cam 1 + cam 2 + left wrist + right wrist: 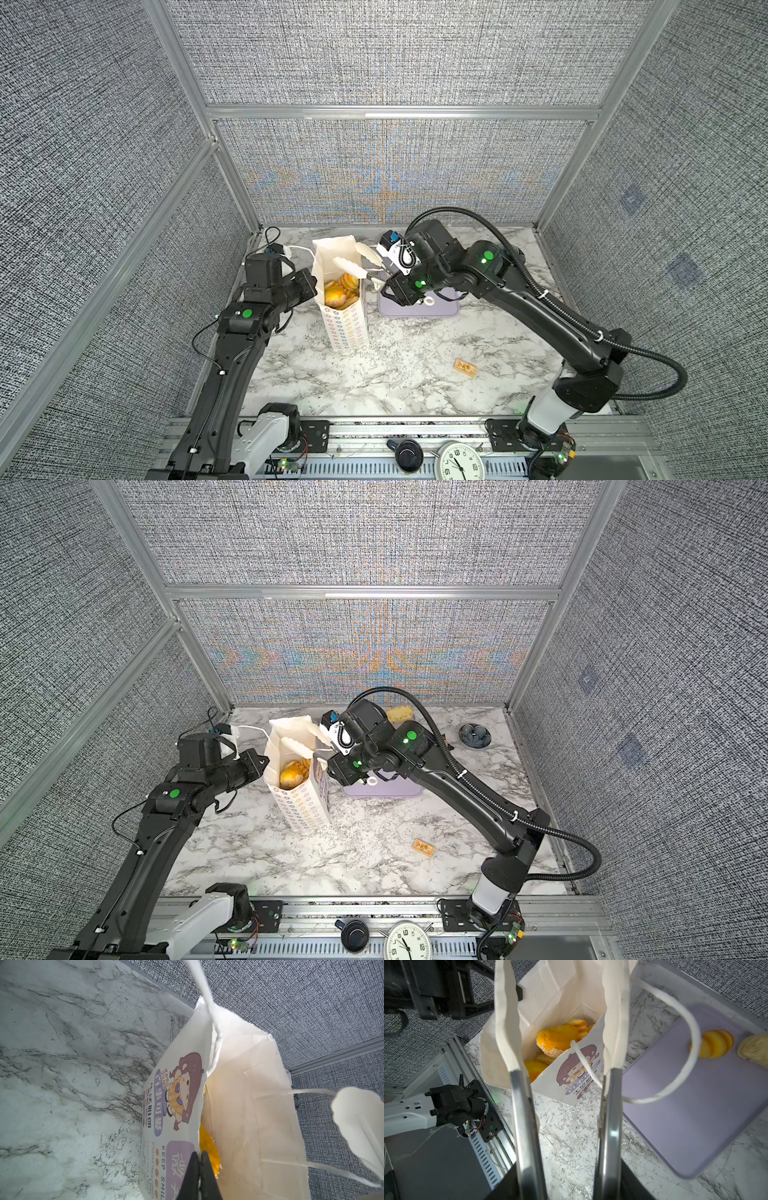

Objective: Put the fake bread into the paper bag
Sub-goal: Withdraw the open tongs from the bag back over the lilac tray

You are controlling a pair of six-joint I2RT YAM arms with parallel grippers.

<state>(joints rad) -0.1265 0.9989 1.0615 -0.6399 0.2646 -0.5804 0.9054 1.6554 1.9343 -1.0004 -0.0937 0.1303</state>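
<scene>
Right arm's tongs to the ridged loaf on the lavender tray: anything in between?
The paper bag's cord handle loops out toward the tray and, in the right wrist view, crosses the ridged loaf's end. Its height is unclear. Nothing else shows between the tongs and the loaf.

Printed on paper bag [176, 1105]: "RORO", "KEEP SMIL", "FIGHTING", plus Chinese characters. On clock [460, 461] dial: numerals, with 6, 9 and 12 legible.
</scene>
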